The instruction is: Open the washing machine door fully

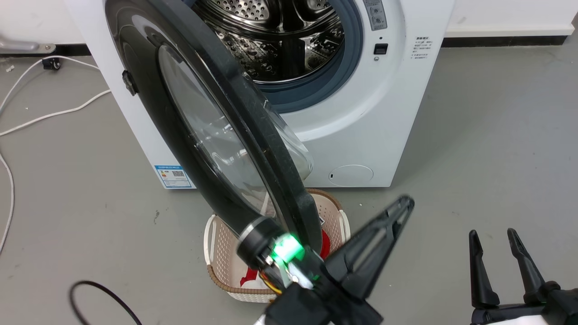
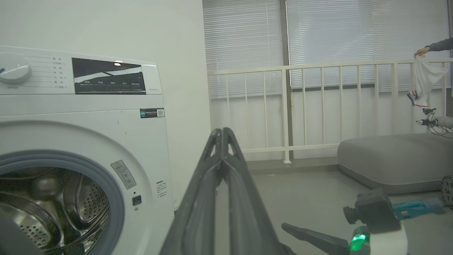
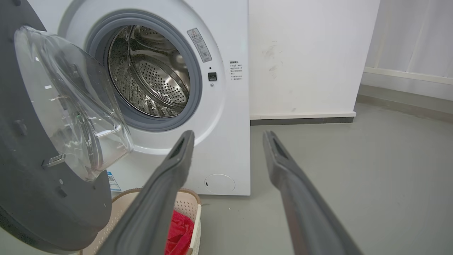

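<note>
Nearest the head camera, the left tool (image 1: 403, 201) is seen with its two fingers pressed together and nothing held between them, angled up and to the right just beside the free edge of the washing machine door (image 1: 203, 135). This narrow, closed shape is judged suited to pushing the rim from its inner side rather than gripping it, though whether the wrist is touching the rim cannot be told. The right tool (image 1: 492, 232) is held low at the right, well apart from the door, its fingers spread wide and empty, probably so that the swing path is left free. The door is hung at the machine's left and stands almost edge-on to the head camera, its glass bowl turned towards the steel drum (image 1: 280, 40). It is judged only partly open, with more swing leftward needed. Under its lower rim a woven laundry basket (image 1: 219, 262) holding a red cloth (image 3: 178, 230) is set on the floor, before the white washing machine (image 1: 384, 113). Farther off, a white railing (image 2: 318, 65) and a pale garment (image 2: 423, 81) held by a person's sleeve (image 2: 440, 45) are seen.
</note>
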Robot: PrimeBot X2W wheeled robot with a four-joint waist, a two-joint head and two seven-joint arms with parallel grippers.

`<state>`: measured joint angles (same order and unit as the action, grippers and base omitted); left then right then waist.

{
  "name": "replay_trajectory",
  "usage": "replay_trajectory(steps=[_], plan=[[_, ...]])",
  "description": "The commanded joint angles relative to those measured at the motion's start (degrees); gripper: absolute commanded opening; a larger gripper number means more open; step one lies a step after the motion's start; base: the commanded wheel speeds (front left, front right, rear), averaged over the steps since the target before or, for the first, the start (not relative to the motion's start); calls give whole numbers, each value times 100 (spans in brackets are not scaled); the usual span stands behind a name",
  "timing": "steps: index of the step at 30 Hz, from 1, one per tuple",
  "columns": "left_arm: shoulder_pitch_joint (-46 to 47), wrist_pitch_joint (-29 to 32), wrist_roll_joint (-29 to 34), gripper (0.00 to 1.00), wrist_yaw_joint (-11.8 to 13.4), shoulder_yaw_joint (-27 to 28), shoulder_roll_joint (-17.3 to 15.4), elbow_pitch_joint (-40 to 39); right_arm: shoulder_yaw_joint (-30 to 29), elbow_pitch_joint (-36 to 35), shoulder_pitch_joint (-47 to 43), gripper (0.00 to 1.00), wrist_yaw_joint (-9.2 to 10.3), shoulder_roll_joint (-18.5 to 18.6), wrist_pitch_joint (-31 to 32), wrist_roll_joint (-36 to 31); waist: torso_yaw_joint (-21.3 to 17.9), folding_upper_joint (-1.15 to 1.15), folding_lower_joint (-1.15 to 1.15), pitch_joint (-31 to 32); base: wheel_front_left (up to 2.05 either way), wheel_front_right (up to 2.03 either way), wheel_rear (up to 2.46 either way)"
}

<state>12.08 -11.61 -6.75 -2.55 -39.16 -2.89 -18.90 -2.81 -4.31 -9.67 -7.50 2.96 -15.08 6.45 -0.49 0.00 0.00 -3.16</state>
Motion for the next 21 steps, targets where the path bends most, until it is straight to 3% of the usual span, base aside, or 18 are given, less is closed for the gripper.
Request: replay_trajectory(steps=[1, 12, 21], plan=[[-125, 64, -37, 0, -33, -75, -23, 115, 7, 13, 40, 100, 2, -16, -10, 10, 0, 0, 0, 2, 0, 0, 0], [-862, 745, -397, 0, -14, -314, -387, 1093, 12, 64, 102, 100, 3, -15, -10, 86, 77, 0, 0, -97, 0, 0, 0], [-506, 256, -578, 0, 253, -75, -153, 2016, 87, 150, 153, 100, 3, -15, -10, 83, 14, 0, 0, -122, 0, 0, 0]])
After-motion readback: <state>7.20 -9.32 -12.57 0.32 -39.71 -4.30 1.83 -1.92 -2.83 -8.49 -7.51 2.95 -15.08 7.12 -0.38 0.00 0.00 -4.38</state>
